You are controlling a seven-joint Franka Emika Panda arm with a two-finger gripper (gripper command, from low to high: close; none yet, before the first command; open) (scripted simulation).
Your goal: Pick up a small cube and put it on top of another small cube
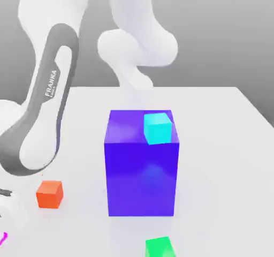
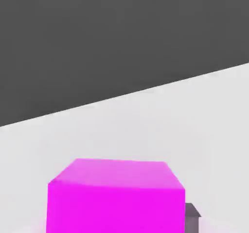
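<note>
A: Quick pass. Where's the pink cube [image 2: 115,195]?

B: Hand view has it right up against the camera, sitting on the white table [image 2: 194,125]. In the exterior view only a sliver of magenta shows at the near left corner, low down by the arm's [image 1: 45,116] gripper end.

A: Jaws?

B: Drawn in nearly all the way. A dark finger [image 2: 192,216] sits tight against the cube's side, so I read it as clamped on the pink cube. Can't see the other finger. The cube looks to be on the table, not lifted.

A: Why's the arm folded so low on the left?

B: Because the cube lies at that near left edge; the arm has to bend down hard to get at it.

A: Target?

B: Green cube [image 1: 160,247], near edge, right of centre, well apart from the pink one. Its top is bare, so stacking isn't done yet.

A: Anything between them?

B: Orange cube [image 1: 50,194] sits near left, between the grasp spot and the green one. Big blue block [image 1: 141,167] stands mid-table with a cyan cube [image 1: 158,128] on top, at its near right corner. My guess: the carry needs to lift clear of the orange cube and stay on the near side of the blue block.

A: Stage?

B: Grasp just made, lift next, I'd judge.
</note>
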